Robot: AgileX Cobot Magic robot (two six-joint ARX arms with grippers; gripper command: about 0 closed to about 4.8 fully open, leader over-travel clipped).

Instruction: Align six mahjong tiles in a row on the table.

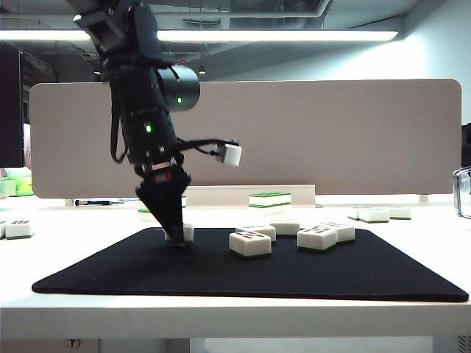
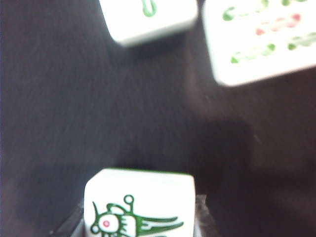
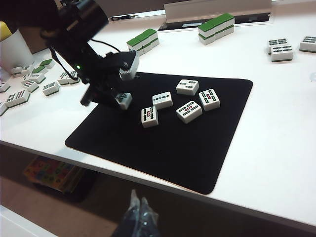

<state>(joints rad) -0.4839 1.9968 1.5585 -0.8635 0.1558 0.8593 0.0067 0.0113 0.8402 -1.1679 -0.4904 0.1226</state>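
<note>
Tiles (image 1: 250,243) are lying scattered on the mat (image 1: 243,283) atop the desk (image 1: 412,312). Exterior view: the left gripper (image 1: 176,237) is pressing down around one tile (image 1: 185,232); an off-centre pinch could be tipping it. Left wrist view: its fingers are flanking the white, green-marked tile (image 2: 139,207), contact unclear. Right wrist view: the right gripper (image 3: 138,206) is hanging near the desk's front edge, fingers together, empty.

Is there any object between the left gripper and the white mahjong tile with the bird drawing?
Nothing visible. The left gripper is already down on the black mat around that white bird tile.
</note>
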